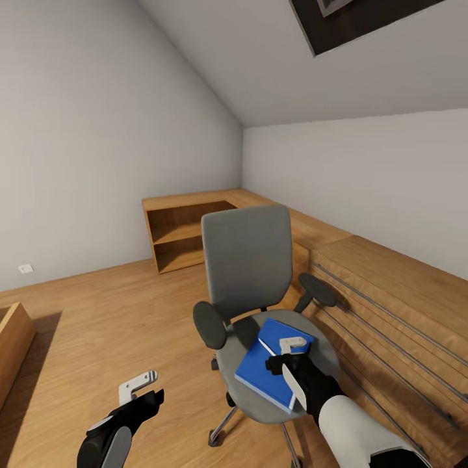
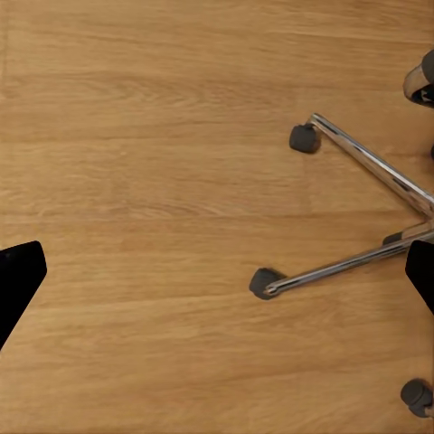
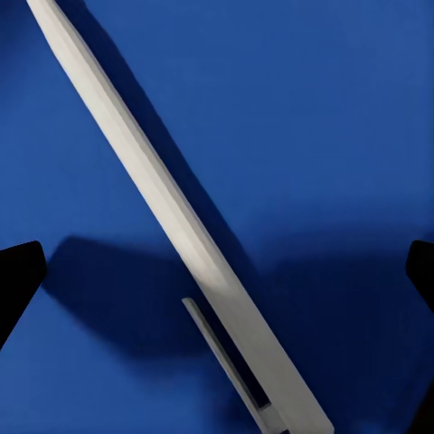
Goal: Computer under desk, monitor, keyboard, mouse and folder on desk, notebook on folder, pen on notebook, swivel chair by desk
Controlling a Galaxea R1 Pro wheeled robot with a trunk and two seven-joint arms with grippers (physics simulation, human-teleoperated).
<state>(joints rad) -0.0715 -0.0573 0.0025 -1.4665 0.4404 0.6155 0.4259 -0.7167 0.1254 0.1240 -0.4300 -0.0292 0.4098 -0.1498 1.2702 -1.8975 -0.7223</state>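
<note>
One flat, bright blue folder (image 1: 272, 372) lies on the grey upholstered seat of the swivel chair (image 1: 247, 260), a slim white pen (image 3: 172, 212) across its smooth cover. Right gripper (image 1: 290, 354) hangs just above it, fingers spread wide, seemingly not touching. Left gripper (image 1: 140, 387) is open over the wood-grain floor (image 2: 136, 181).

Swivel chair (image 1: 260, 305) seat: black armrests flank both side edges, backrest blocks the rear edge, front edge open. Folder (image 1: 273, 372) and white pen (image 1: 275, 355) cover seat's middle. Wood floor (image 1: 97, 325) left of chair free.
</note>
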